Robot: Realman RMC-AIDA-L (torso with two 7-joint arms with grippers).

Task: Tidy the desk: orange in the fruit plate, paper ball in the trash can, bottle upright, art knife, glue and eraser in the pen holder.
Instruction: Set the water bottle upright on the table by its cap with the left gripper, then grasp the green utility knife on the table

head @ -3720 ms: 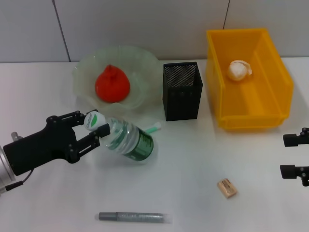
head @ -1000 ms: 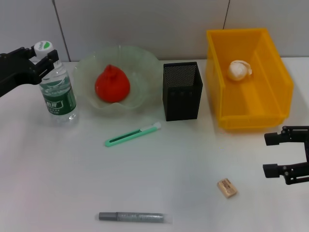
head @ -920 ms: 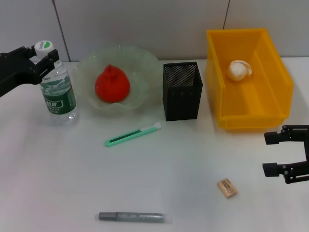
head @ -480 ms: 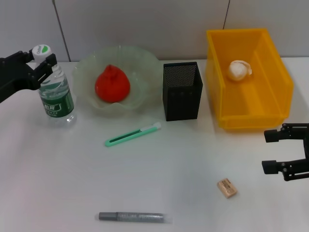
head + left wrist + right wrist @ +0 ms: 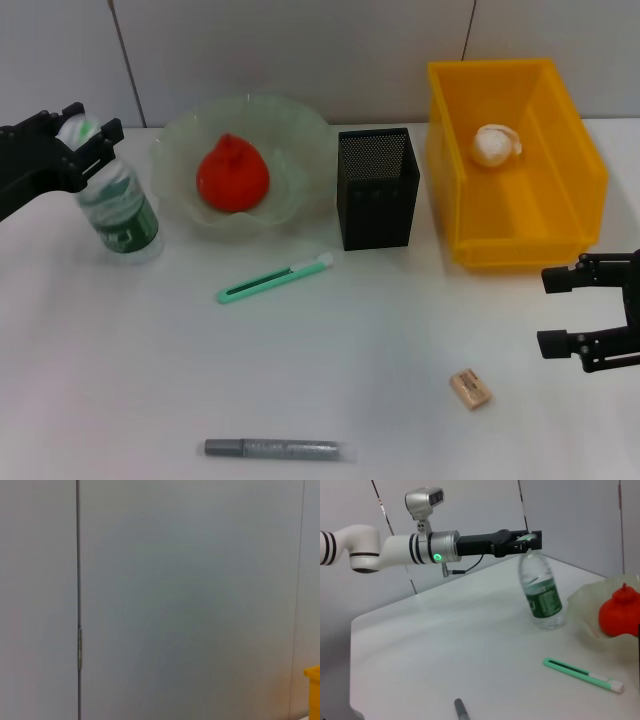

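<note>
Glue (image 5: 278, 448) lying nearest on table (image 5: 380, 330), eraser (image 5: 470, 389) lying to right. My right gripper (image 5: 578, 311) hovering just beyond eraser, fingers (image 5: 556, 343) spread wide, holding nothing. Art knife (image 5: 275, 278) lying mid-table. My left gripper (image 5: 80, 140) starting to release cap of bottle (image 5: 117, 205); bottle standing, leaning slightly. Orange (image 5: 232, 173) sitting in fruit plate (image 5: 290, 125). Paper ball (image 5: 496, 144) lying in trash can (image 5: 570, 175), beside pen holder (image 5: 377, 187).
</note>
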